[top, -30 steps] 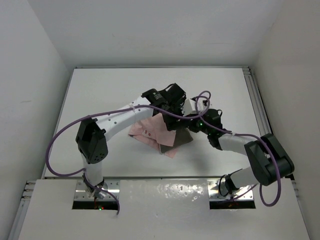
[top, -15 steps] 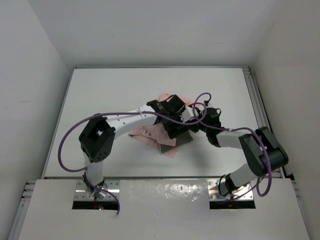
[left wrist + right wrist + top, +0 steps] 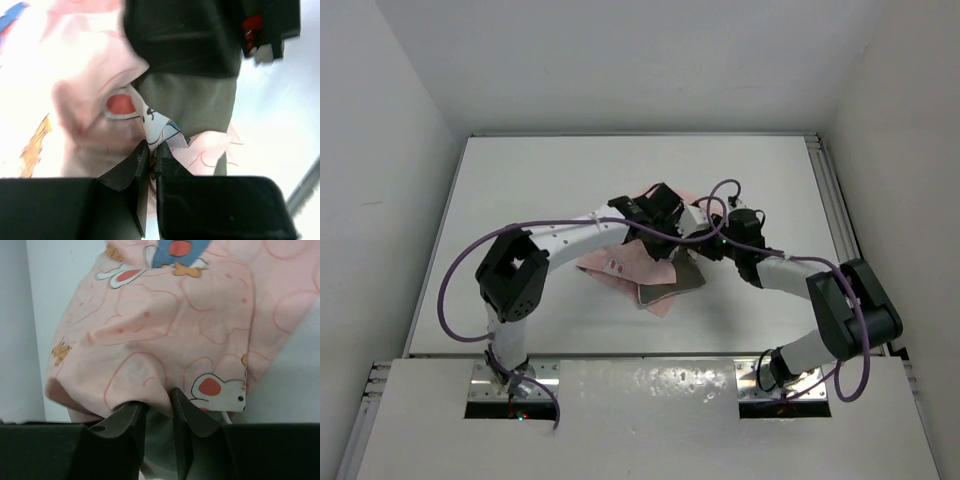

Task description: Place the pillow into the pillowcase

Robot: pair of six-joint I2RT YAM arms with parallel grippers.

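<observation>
Left wrist view: left end effector (image 3: 152,156), wide a moment ago, now clamped on thin pink cartoon-printed cloth pillowcase (image 3: 85,95) at centre of white surface (image 3: 520,180), right end effector (image 3: 157,402) narrowed onto a fold, flat brown-grey fabric pillow (image 3: 192,107) beneath, likely readying the opening for sleeving.

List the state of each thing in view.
pillowcase: bunched on the table, pinched by the left gripper.
pillow: partly covered by pillowcase, grey end showing.
left gripper: shut on pillowcase.
right gripper: part open, closing on pillowcase.
</observation>
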